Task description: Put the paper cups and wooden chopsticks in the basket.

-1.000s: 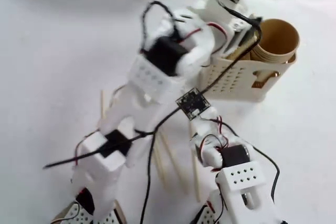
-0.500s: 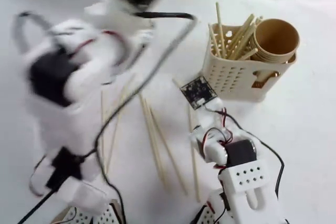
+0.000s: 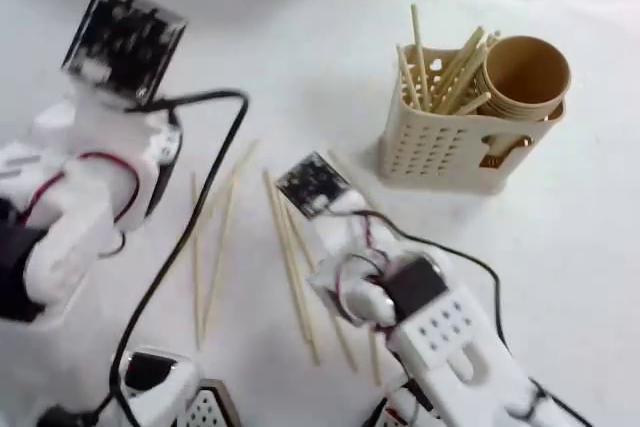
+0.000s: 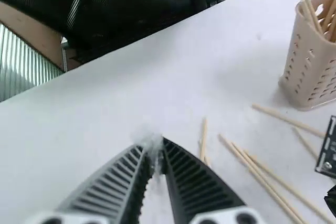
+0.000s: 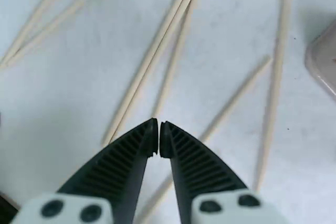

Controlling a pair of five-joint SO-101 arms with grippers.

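The basket (image 3: 450, 162) stood near the far edge of the table (image 3: 300, 57), toward its right corner. The paper cups (image 3: 525, 77) were nested in the basket's right end. A sheaf of standing chopsticks (image 3: 440, 72) leaned in its left end, propped upright by the wall. That much of the task looked done. How many cups made up the stack could not be told from above.

What was left lay in the middle of the table: loose chopsticks (image 3: 290, 267) flat on the surface, scattered in a rough fan between the basket and the table's left side, some in touching pairs and some crossing, the nearest close beside the basket.

The right gripper (image 5: 158, 132) hung directly over these sticks with its fingers pressed together at the tips and nothing between them. It seemed to be placed there to take the next stick, though the jaws would have to part first.

The left gripper (image 4: 156, 156) was raised above bare table toward the far left, its fingers likewise closed on nothing. That probably kept it out of the other arm's way.

Thin sticks lying flat would likely be awkward to pinch, and a touching pair might come up together.
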